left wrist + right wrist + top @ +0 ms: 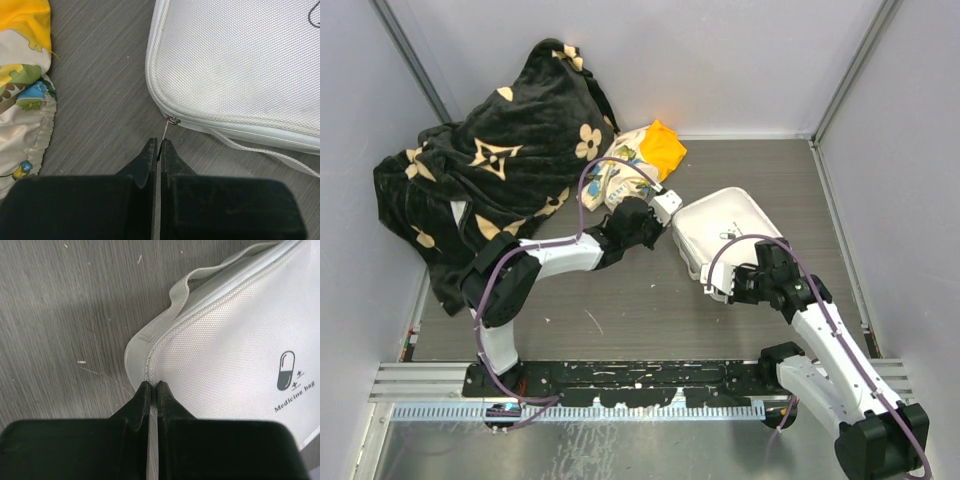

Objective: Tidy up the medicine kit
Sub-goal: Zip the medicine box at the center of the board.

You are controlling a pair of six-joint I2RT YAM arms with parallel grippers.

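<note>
- From the top view, the white woven rounded-square medicine kit [725,225] lay on the grey wood-grain worktop [620,310], right of centre, between the two arms. The left gripper [667,207] sat at its far left corner and the right gripper [725,290] at its near left corner. A black plush blanket with beige flower motifs [490,160] was heaped at the far left, with a floral-and-orange cloth bundle [655,150] just beside it.
- In the left wrist view, the left gripper [159,145] was clenched, and the thin metal zip pull [166,129] ran from the kit's [240,60] corner into the slit between its tips. The cloth bundle [22,100] lay to the left, apart from the kit.
- In the right wrist view, the right gripper [154,386] was clenched, its tips meeting at the kit's [225,350] corner seam; whether fabric was pinched could not be told. A dark pill logo [286,371] marked the lid, and a pale webbing strap [195,277] looped off the far edge.
</note>
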